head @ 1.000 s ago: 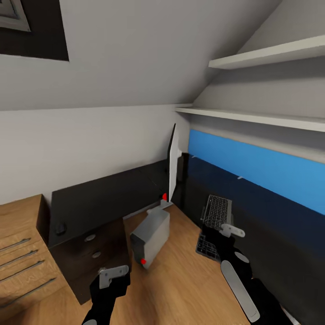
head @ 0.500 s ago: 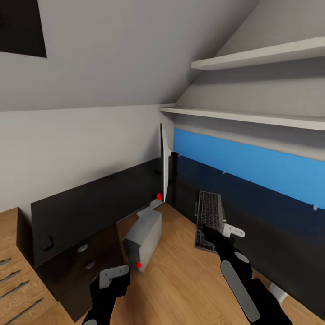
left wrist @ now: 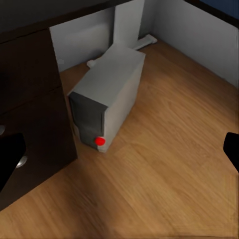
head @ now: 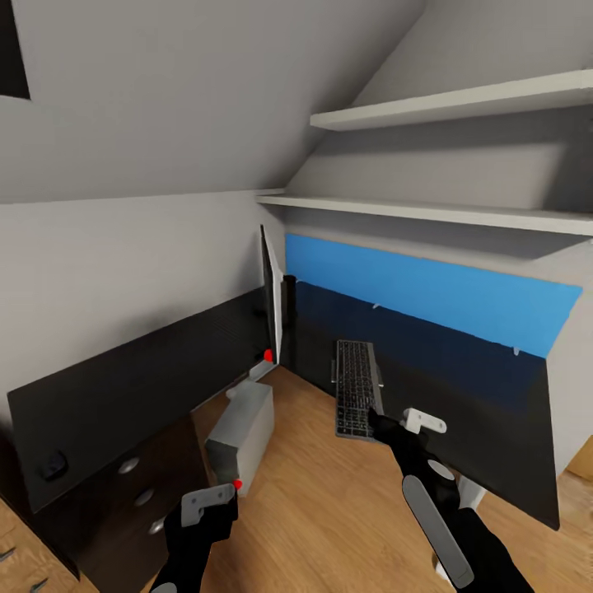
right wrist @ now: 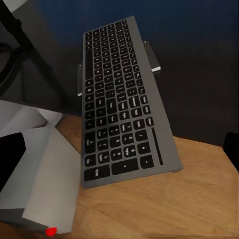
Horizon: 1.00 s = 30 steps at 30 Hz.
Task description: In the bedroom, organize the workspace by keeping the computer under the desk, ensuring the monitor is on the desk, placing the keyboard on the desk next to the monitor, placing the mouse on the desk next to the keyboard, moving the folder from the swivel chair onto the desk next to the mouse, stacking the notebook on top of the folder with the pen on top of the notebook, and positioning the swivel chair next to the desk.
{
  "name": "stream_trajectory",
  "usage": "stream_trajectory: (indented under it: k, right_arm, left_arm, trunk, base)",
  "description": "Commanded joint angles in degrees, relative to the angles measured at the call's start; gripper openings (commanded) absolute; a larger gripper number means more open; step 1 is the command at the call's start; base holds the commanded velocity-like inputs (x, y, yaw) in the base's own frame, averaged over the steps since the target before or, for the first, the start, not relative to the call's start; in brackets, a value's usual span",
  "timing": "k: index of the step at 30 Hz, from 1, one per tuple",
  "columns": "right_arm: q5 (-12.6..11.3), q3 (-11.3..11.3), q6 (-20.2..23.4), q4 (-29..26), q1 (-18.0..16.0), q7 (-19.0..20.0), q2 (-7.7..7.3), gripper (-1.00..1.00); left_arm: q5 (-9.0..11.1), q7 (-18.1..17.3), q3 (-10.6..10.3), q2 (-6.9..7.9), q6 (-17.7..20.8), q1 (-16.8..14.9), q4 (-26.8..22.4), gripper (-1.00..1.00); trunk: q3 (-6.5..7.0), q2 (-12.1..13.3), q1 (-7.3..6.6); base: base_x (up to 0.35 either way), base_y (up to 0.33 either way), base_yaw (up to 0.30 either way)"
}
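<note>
Head view: L-shaped desk [head: 123, 387] wraps the corner, glossy black top, drawers with round silver knobs [head: 128, 466] at the left end. Monitor [head: 271, 305] stands on the desk in the corner, seen nearly edge-on. Mouse [head: 53, 468] sits on the left wing of the desktop, well apart from the monitor. Computer [head: 241, 433] is on the wood floor [head: 329, 511] in the desk's inner corner, just beside the drawer unit, dark front panel facing the robot, red dot at its lower front. Keyboard [head: 355, 398] is tilted, its far end over the right wing's edge and its near end hanging past that edge above the floor; right wrist view shows the keyboard [right wrist: 122, 102] key-side up with the computer's grey top at the lower left. Right gripper [head: 394, 425] is at the keyboard's near end; contact or grip cannot be told, fingers hidden. Left gripper [head: 207, 504] hovers over the floor near the computer [left wrist: 107, 97], fingers spread, nothing between them.
</note>
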Motion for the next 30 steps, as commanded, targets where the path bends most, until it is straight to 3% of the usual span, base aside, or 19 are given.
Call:
stream_trajectory:
  k: [1, 22, 26, 30]
  right_arm:
    - [-0.33, 0.16, 0.18, -0.09, -0.05, -0.49, -0.05, 1.00]
    - [-0.61, 0.16, 0.29, 0.24, -0.06, -0.26, 0.19, 1.00]
    - [-3.16, 0.11, 0.23, 1.51, -0.05, 0.10, 0.21, 1.00]
    - [-9.35, -0.06, 0.15, 2.69, -0.06, 1.84, 0.05, 1.00]
  left_arm:
    - [0.46, 0.37, -0.06, 0.01, 0.18, -0.01, -0.10, 1.00]
    - [0.56, 0.37, -0.36, -0.02, 0.08, 0.01, -0.32, 1.00]
    - [0.56, 0.40, -0.53, -0.06, 0.04, 0.00, -0.40, 1.00]
    - [0.56, 0.44, -0.57, -0.07, 0.05, -0.01, -0.44, 1.00]
  trunk:
    - [-0.06, -0.05, 0.00]
    - [-0.24, -0.45, 0.22]
    - [-0.96, -2.05, 1.10]
    - [-1.67, -3.66, 1.98]
  base:
    - [-0.057, 0.118, -0.121]
    - [-0.007, 0.015, -0.015]
    - [0.000, 0.000, 0.000]
    - [0.000, 0.000, 0.000]
